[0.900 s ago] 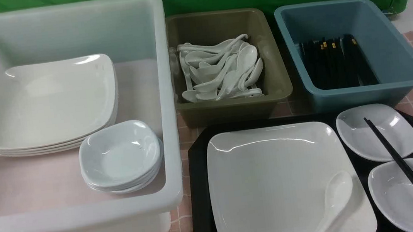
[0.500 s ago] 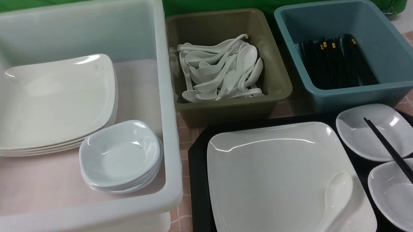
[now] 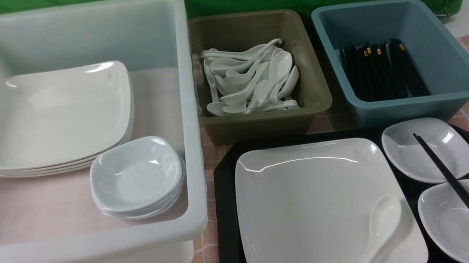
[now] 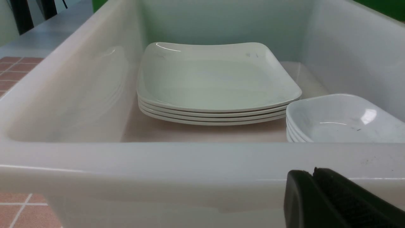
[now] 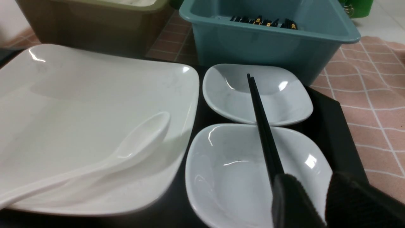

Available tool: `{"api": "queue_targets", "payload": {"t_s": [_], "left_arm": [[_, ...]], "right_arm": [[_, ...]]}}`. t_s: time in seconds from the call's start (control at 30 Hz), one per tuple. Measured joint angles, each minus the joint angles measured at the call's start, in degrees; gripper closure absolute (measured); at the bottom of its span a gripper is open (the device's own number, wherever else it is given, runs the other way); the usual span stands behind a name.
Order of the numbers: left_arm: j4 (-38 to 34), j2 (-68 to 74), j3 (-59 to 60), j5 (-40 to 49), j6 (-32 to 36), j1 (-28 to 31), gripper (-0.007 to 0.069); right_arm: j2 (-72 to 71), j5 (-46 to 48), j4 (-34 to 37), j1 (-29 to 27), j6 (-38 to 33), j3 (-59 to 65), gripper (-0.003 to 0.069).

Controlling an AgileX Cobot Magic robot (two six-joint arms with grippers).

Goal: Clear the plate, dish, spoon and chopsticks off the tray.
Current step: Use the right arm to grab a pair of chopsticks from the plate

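The black tray (image 3: 225, 203) lies at the front right. On it rests the large white square plate (image 3: 313, 202), with the white spoon (image 3: 380, 229) lying in its near right corner. Two small white dishes (image 3: 428, 149) (image 3: 461, 220) sit to the plate's right, and the black chopsticks (image 3: 457, 190) lie across both. My right gripper (image 5: 316, 186) hovers open short of the near dish (image 5: 237, 167), close beside the chopsticks (image 5: 262, 126) and holding nothing. My left gripper (image 4: 313, 172) is shut and empty just outside the white tub's near wall. Only the tip of my left gripper shows in the front view.
A big white tub (image 3: 188, 110) at the left holds a stack of square plates (image 3: 56, 116) and a stack of small dishes (image 3: 136, 176). Behind the tray stand an olive tub (image 3: 314, 96) of spoons and a blue tub (image 3: 453, 71) of chopsticks. A pink checked cloth covers the table.
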Motion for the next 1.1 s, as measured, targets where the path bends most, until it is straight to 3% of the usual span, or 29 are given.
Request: {"api": "queue_targets", "payload": {"t_s": [1.0, 1.1], "left_arm": [[0.0, 0.0, 0.0, 0.0, 0.1, 0.0, 0.0603], [0.0, 0.0, 0.0, 0.0, 0.1, 0.0, 0.0603]], "right_arm": [[0.0, 0.0, 0.0, 0.0, -0.13, 0.0, 0.0419], [0.0, -0.39, 3.11, 0.0, 5.4, 0.0, 0.0419]]}}
